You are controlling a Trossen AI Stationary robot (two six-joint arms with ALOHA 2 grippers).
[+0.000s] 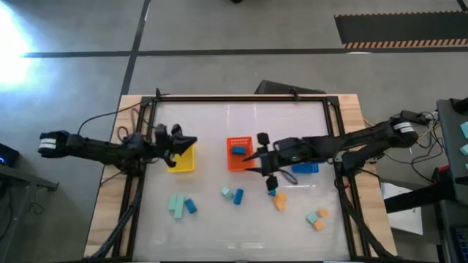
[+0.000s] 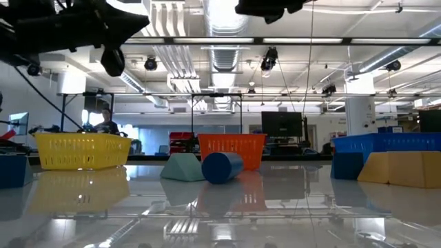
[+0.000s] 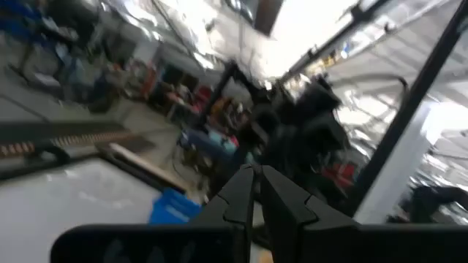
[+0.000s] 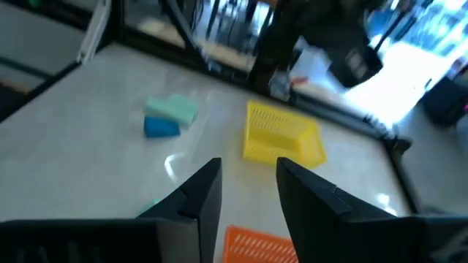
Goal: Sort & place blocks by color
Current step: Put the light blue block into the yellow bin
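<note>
Hovering beside the orange basket (image 1: pixel 239 153), the right hand (image 4: pixel 248 191) is spread and empty; the left hand (image 3: pixel 254 186), pressed together, waits over the yellow basket (image 1: pixel 183 159). Blocks (image 1: pixel 232 194) lie scattered on the surface (image 1: pixel 219 226); align squarely over one before pinching.

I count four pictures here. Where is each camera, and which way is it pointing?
High view: above the table, looking straight down; both arms show, left gripper by the yellow basket.
Low view: at tabletop height, looking level across into the room; arms overhead.
Left wrist view: past its shut fingers toward the room.
Right wrist view: past its own open fingers across the table.
Shared: the yellow basket shows in high, low and right wrist views.
</note>
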